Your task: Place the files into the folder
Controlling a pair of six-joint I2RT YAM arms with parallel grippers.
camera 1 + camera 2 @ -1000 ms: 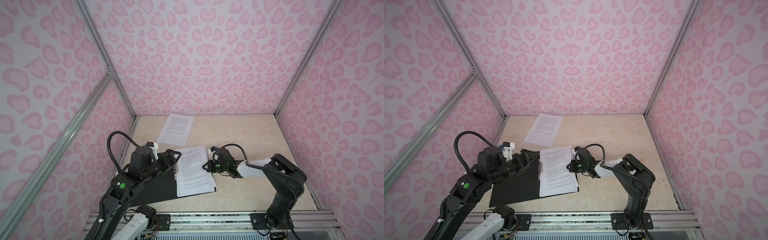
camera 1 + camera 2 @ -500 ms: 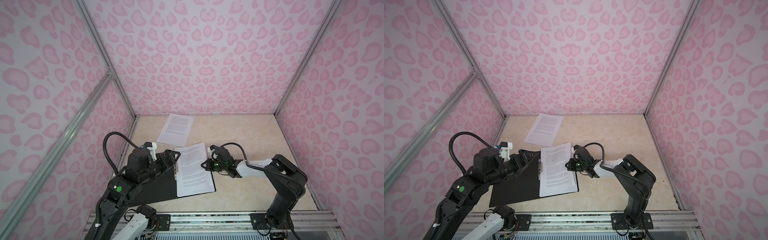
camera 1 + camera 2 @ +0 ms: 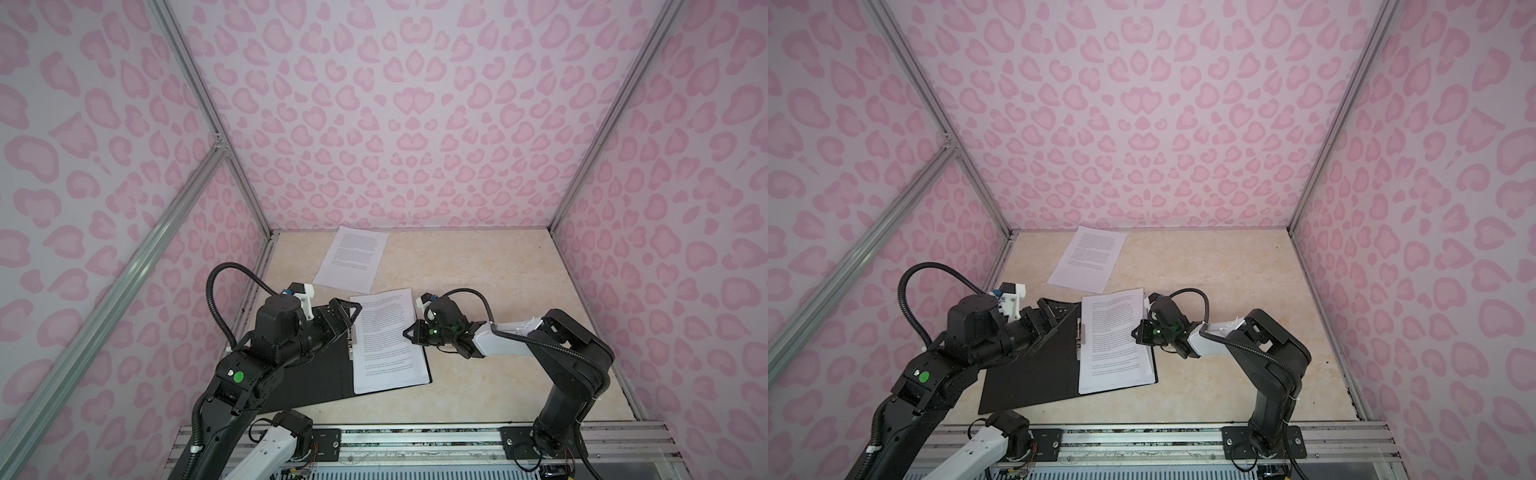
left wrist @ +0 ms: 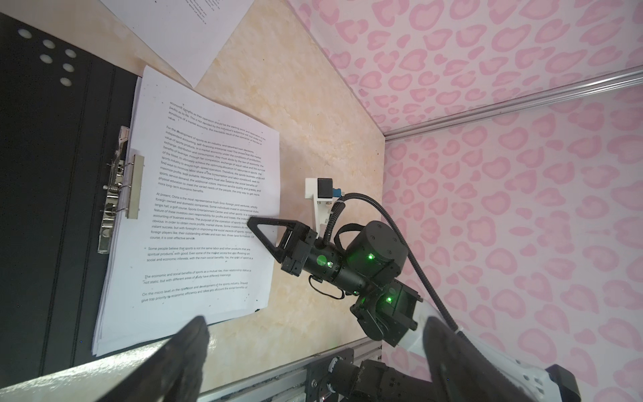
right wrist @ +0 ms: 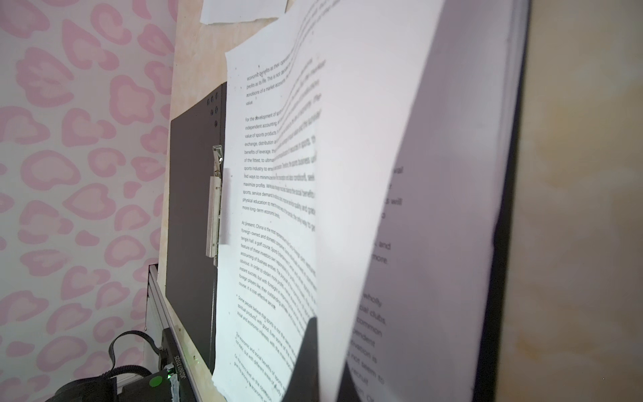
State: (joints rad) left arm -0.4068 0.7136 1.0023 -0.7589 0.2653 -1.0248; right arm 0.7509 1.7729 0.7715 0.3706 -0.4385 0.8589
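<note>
On black folder (image 3: pixel 322 376): white printed files (image 3: pixel 386 345), right gripper (image 3: pixel 407 332) pinching edge; left gripper (image 3: pixel 344 312) wide.

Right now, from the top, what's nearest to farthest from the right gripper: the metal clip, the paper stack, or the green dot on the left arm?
In a top view:
1. paper stack: the right gripper is shut on its right edge.
2. metal clip: across the stack, at its left edge.
3. green dot: farthest, far left on the left arm.
</note>
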